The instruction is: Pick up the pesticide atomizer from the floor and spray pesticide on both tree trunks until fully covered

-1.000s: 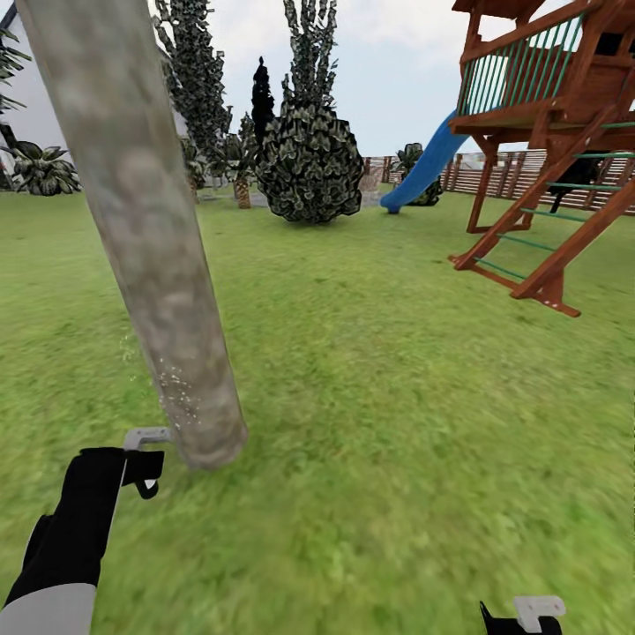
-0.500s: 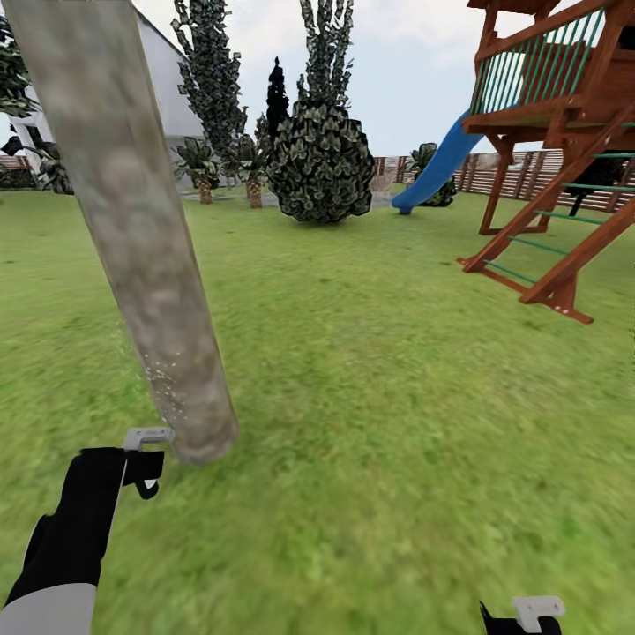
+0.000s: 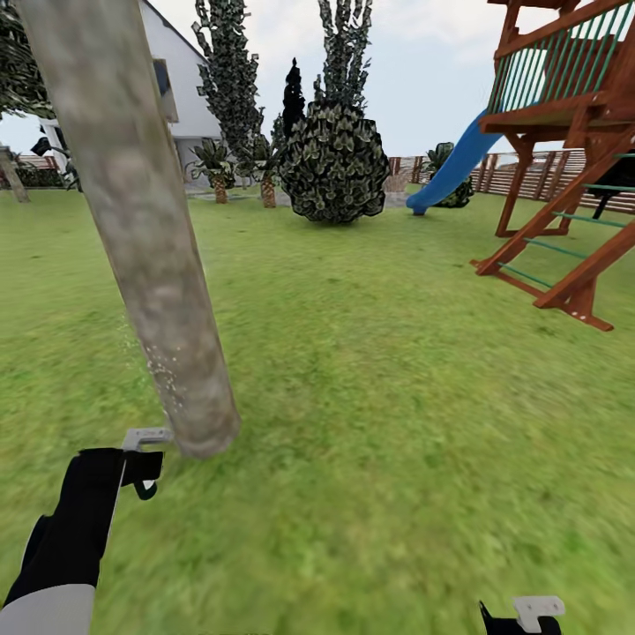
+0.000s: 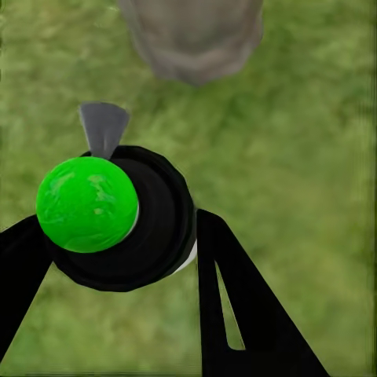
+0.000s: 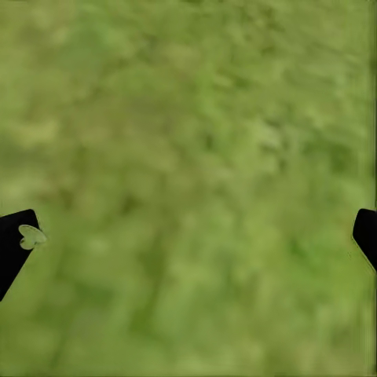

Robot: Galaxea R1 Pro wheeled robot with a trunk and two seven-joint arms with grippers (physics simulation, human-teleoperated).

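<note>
A thick grey-beige tree trunk (image 3: 141, 229) slants from the upper left of the head view down to the lawn (image 3: 370, 379). Fine white pesticide specks (image 3: 164, 385) dot its lower left side. My left gripper (image 3: 141, 469) hangs just in front of the trunk's base, shut on the pesticide atomizer (image 4: 118, 220). The atomizer is a black bottle with a bright green round cap (image 4: 86, 204), and its grey nozzle (image 3: 146, 436) points at the trunk base (image 4: 192, 35). My right gripper (image 3: 526, 615) is low at the right, open over bare grass (image 5: 188, 157).
A wooden play tower (image 3: 564, 159) with a blue slide (image 3: 450, 172) stands at the right. A round dark bush (image 3: 333, 163) and tall dark columnar trees (image 3: 227, 75) are at the back, beside a white house (image 3: 176, 97). Another thin grey trunk (image 3: 12, 181) shows at the far left.
The whole head view has shifted: the camera has turned left, bringing more of the white house into sight. Both arms keep their places in the picture.
</note>
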